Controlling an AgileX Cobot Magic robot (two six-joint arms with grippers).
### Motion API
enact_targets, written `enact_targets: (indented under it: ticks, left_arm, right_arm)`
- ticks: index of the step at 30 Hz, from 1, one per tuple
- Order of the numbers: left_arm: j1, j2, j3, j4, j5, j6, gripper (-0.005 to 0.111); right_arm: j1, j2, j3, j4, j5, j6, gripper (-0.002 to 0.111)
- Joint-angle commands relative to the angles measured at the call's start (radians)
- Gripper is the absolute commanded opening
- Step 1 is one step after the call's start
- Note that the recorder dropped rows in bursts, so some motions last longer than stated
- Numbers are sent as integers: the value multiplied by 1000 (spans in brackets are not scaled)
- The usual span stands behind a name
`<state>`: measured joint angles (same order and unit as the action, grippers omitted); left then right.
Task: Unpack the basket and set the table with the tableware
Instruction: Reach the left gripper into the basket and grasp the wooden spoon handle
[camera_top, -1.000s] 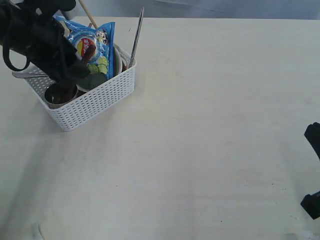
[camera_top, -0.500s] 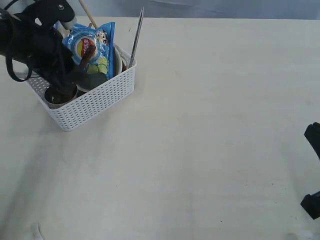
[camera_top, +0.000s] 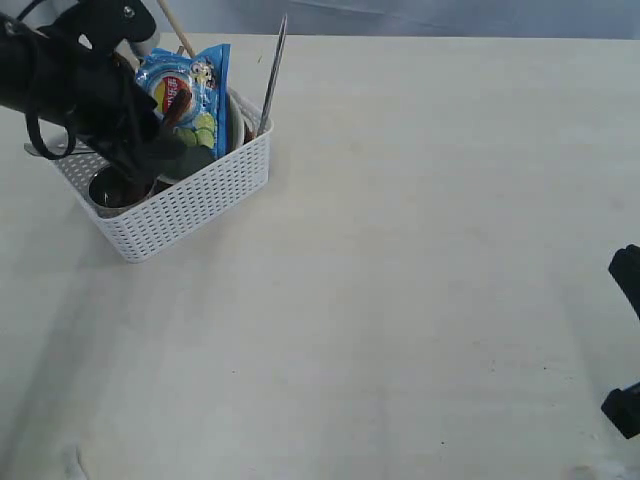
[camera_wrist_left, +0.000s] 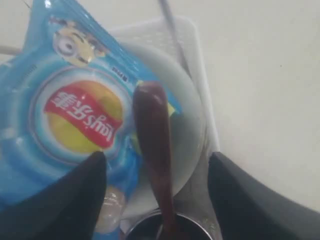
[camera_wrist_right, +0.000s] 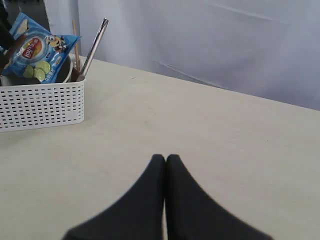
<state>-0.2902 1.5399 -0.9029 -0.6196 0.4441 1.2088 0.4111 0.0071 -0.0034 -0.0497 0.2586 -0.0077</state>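
The basket (camera_top: 190, 205) sits near the back left corner of the desk (camera_top: 420, 250), set at an angle to the desk's edges. The left claw (camera_wrist_left: 156, 161) hangs over it from above, reaching down into the end nearest the left edge. Its jaws stand wide apart and hold nothing. In the left wrist view the dark wooden spoon (camera_wrist_left: 152, 125) rises between the two black fingers (camera_wrist_left: 70, 195), with a clear gap on each side, so neither finger touches it. The spoon's lower end stands in the small steel cup (camera_top: 118, 190), which lies just below the claw. The spoon leans against the blue chips bag (camera_top: 188, 90) on one side, and the pale bowl (camera_wrist_left: 189, 115) lies behind it on the other. The bowl rests against the basket's wall. A steel handle (camera_top: 273, 70) stands upright at the basket's corner nearest the middle of the desk; whether it is knife or fork I cannot tell. A wooden chopstick (camera_top: 176, 30) pokes up behind the bag. The right claw (camera_wrist_right: 165, 161) is by the desk's right edge, well apart from the basket, its jaws pressed together and empty
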Motion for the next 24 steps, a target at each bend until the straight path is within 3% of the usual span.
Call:
enact_targets:
  ticks: [1, 17, 20, 24]
  left_arm:
    - [-7, 45, 4, -40, -8, 3, 57]
    - [-7, 54, 4, -46, -31, 3, 56]
    - [-7, 54, 4, -46, -31, 3, 49]
    - [-7, 54, 4, -46, -28, 3, 28]
  right_arm:
    - [1, -7, 3, 0, -6, -4, 0]
    - [1, -7, 3, 0, -6, -4, 0]
    - [1, -7, 3, 0, -6, -4, 0]
    - [1, -7, 3, 0, -6, -4, 0]
